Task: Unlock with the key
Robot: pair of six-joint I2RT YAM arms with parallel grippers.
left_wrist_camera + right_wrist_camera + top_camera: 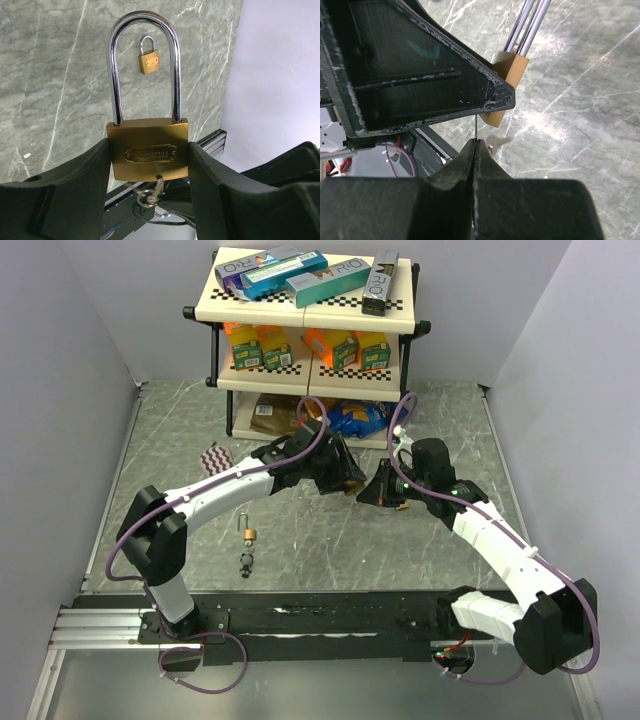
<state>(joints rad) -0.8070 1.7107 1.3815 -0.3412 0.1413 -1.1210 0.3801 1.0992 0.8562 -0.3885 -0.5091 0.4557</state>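
Note:
My left gripper (343,478) (149,156) is shut on the sides of a large brass padlock (149,147) with a long steel shackle (145,30), both legs seated in the body. A small silver key (158,189) with a ring points at the keyhole on its underside. My right gripper (378,492) (476,143) is shut on that key (476,131), seen edge-on just below the left finger. The padlock body (510,71) shows past that finger in the right wrist view. Both grippers meet above the middle of the table (330,550).
A second, small brass padlock (248,533) (149,60) with its keys (246,562) lies on the table left of centre. A shelf (310,310) with boxes and snack bags stands at the back. A patterned cloth (215,457) lies left of it. A black rail (320,615) runs along the front.

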